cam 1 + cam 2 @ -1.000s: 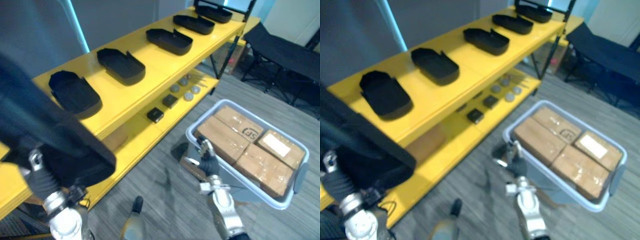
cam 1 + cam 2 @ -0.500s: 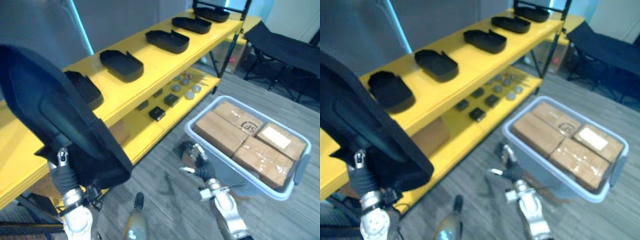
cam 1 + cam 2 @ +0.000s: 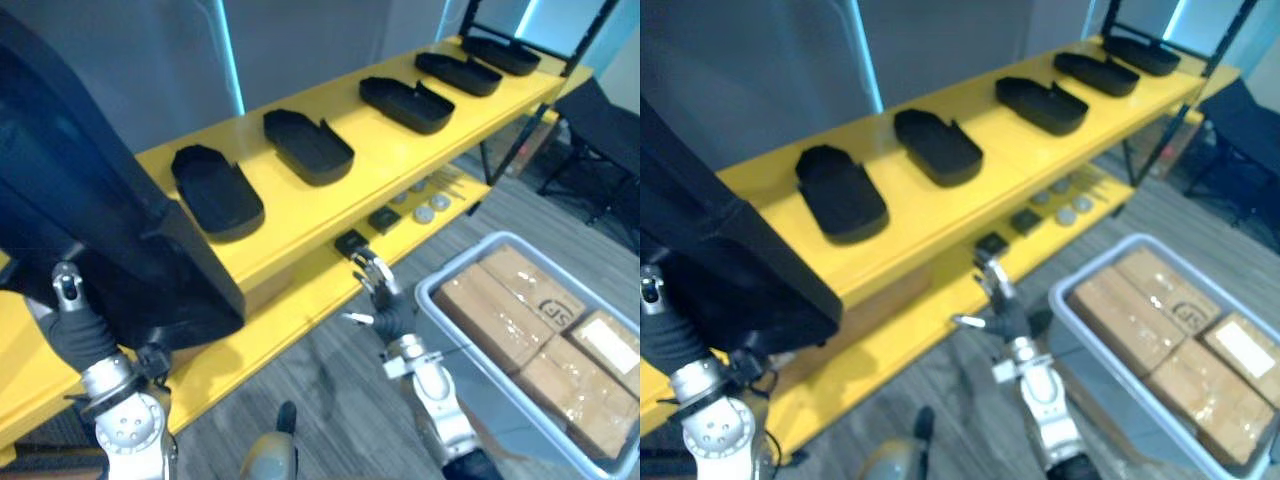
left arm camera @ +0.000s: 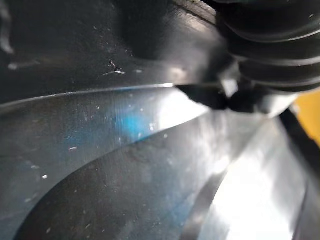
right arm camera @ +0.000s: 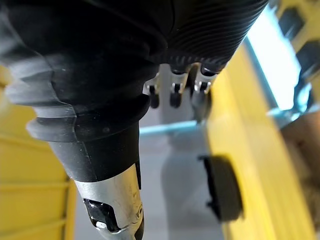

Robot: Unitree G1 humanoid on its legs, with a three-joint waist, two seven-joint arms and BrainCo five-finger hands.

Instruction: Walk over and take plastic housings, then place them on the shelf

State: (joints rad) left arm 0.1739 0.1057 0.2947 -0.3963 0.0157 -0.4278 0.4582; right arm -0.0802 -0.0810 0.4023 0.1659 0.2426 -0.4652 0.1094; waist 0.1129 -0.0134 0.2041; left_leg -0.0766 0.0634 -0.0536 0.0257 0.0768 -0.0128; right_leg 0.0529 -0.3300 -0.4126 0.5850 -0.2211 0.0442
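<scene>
Housing [image 3: 90,220] now sits higher above left hand [image 3: 75,335] than a second ago, grip hidden so can't tell, looming over shelf [image 3: 330,215] edge ahead of it; right hand [image 3: 380,300] slack, empty, so placement looks next.

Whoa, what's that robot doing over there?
The robot is at a yellow shelf with a big housing up at its left hand. Five more housings lie in a row on the shelf's top board. Its right hand is open and empty, near the lower board. A bin full of boxes sits on the floor beside it.
</scene>
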